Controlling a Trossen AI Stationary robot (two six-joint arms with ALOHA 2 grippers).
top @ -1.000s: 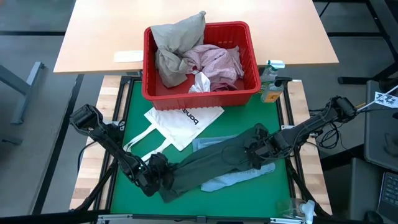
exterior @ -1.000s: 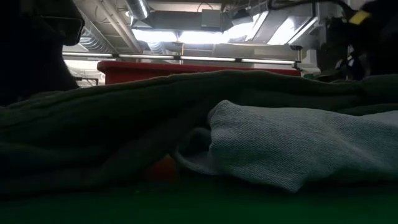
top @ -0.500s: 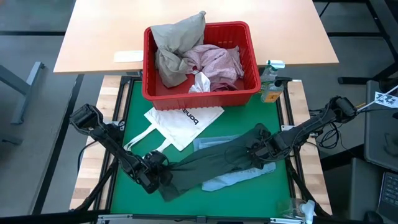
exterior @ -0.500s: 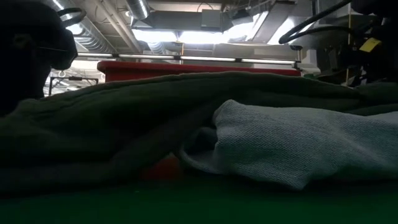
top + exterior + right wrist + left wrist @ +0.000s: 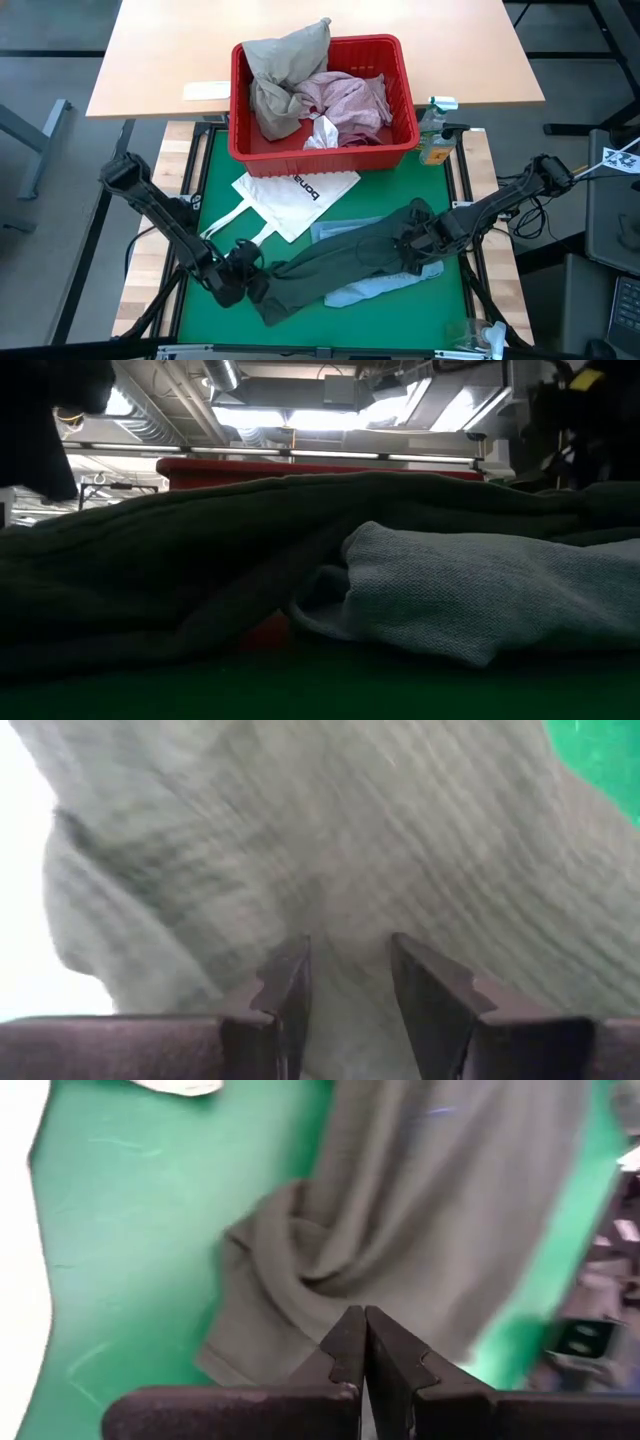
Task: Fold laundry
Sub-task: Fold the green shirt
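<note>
A long dark grey-green garment (image 5: 340, 265) lies slantwise across the green mat, over a light blue piece (image 5: 378, 288) that rests flat on the mat. My left gripper (image 5: 250, 278) is shut at the garment's near left end (image 5: 300, 1280). My right gripper (image 5: 408, 245) stands on the garment's far right part, with cloth between its fingers (image 5: 345, 990). In the low view the dark garment (image 5: 200, 550) humps over the light blue piece (image 5: 480, 590). More laundry, beige (image 5: 280, 70), pink (image 5: 350, 100) and white (image 5: 322, 132), fills the red basket (image 5: 325, 155). My left gripper holds nothing, its shut fingertips above the garment's near left end, slanting down from the table's left. Creases run from there into the cloth, and the end's edge lies on the mat. My right gripper holds a bunched ridge of the garment (image 5: 345, 935) between its two fingers, coming steeply from above. The cloth fills the gap between them. The rest of the garment lies on the mat and on the light blue piece.
A white tote bag (image 5: 295, 195) with black lettering lies on the mat between the basket and the garment, its handles toward the left arm. A spray bottle (image 5: 435, 135) stands at the far right corner. Bare green mat (image 5: 215, 170) shows along the left and near edges.
My left gripper, still shut, has risen and drawn back toward the table's left edge, tipping as it went. The garment's near left end has stayed about where it was, and the rest of the garment and my right gripper have stayed in place.
</note>
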